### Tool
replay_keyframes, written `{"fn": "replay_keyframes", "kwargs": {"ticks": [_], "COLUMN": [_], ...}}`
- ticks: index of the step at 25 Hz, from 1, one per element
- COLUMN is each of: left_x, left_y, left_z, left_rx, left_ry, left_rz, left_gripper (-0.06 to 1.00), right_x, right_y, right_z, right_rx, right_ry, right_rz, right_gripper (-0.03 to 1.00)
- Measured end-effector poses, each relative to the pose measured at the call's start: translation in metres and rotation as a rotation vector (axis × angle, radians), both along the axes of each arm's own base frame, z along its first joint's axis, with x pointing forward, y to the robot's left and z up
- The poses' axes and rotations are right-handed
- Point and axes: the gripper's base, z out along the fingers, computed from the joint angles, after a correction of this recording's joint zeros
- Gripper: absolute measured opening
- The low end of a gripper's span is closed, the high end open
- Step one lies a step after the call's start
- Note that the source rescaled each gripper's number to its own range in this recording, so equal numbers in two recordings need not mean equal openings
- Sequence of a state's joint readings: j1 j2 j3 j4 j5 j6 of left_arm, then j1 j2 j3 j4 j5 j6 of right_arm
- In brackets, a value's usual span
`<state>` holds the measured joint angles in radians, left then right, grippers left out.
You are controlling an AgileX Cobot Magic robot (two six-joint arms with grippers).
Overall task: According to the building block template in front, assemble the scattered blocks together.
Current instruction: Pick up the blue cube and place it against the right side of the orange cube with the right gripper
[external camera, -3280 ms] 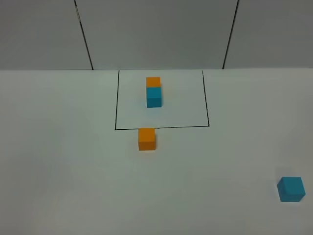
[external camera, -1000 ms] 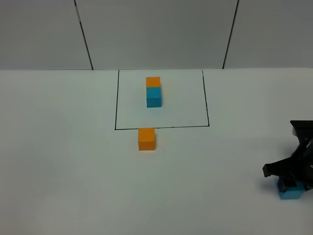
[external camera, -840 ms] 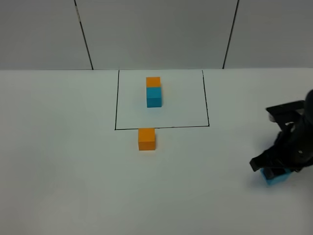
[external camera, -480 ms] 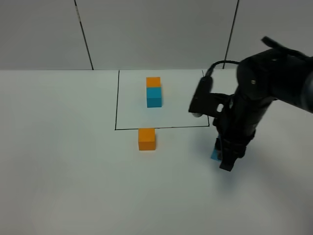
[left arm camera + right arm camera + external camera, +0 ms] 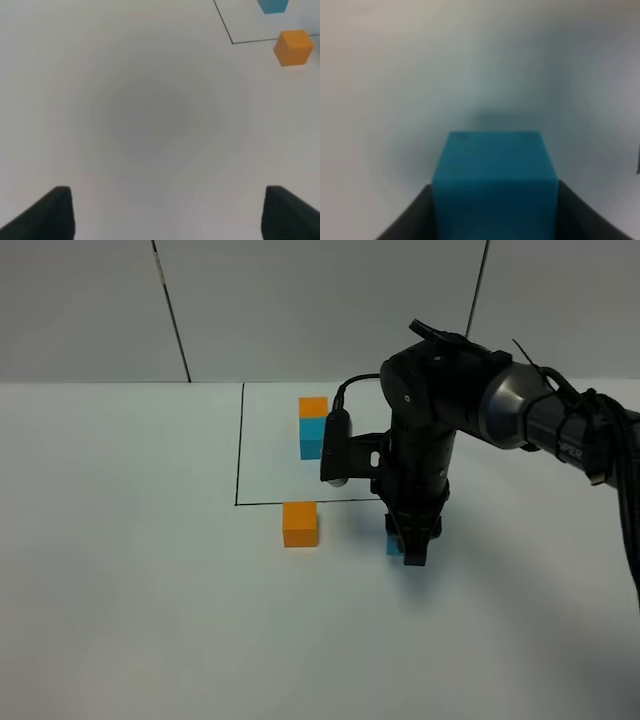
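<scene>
Teal-blue cube (image 5: 494,185), half-hidden overhead, fills right wrist view.

White table (image 5: 120,620), grey wall (image 5: 320,300) with 2 seams (image 5: 172,320)

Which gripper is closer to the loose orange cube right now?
Right. The right gripper, shut on the teal cube, is just beside the orange cube; the left gripper sits well back from it.

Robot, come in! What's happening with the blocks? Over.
Right gripper shut on teal block. Left gripper open, empty. Orange block waiting, nothing between them.
</scene>
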<state>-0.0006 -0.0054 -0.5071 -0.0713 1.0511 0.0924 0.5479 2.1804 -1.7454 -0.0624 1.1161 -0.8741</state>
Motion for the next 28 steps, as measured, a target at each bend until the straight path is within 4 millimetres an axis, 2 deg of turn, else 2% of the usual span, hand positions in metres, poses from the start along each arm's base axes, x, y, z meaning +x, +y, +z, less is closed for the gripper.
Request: {"fn": "replay_keyframes", "kwargs": {"ticks": [9, 15, 20, 28], "left_x": [0.000, 0.000, 0.000, 0.000], "left_y": [0.000, 0.000, 0.000, 0.000], "left_z": [0.000, 0.000, 0.000, 0.000], "left_rx": [0.000, 0.000, 0.000, 0.000], "left_ry": [0.000, 0.000, 0.000, 0.000], "left_rz": [0.000, 0.000, 0.000, 0.000], "left_gripper": [0.72, 0.72, 0.72, 0.72], "right_x": [0.013, 0.023, 0.031, 0.038], "right_y": [0.013, 0.022, 0.031, 0.042], "right_z": [-0.003, -0.015, -0.016, -0.035], "right_rx": [0.026, 0.048, 0.076, 0.101], "right_ry": [-0.053, -0.043, -0.023, 0.041], "right_rz": [0.058, 0.050, 0.040, 0.026], "right_gripper": [0.00, 0.00, 0.00, 0.00]}}
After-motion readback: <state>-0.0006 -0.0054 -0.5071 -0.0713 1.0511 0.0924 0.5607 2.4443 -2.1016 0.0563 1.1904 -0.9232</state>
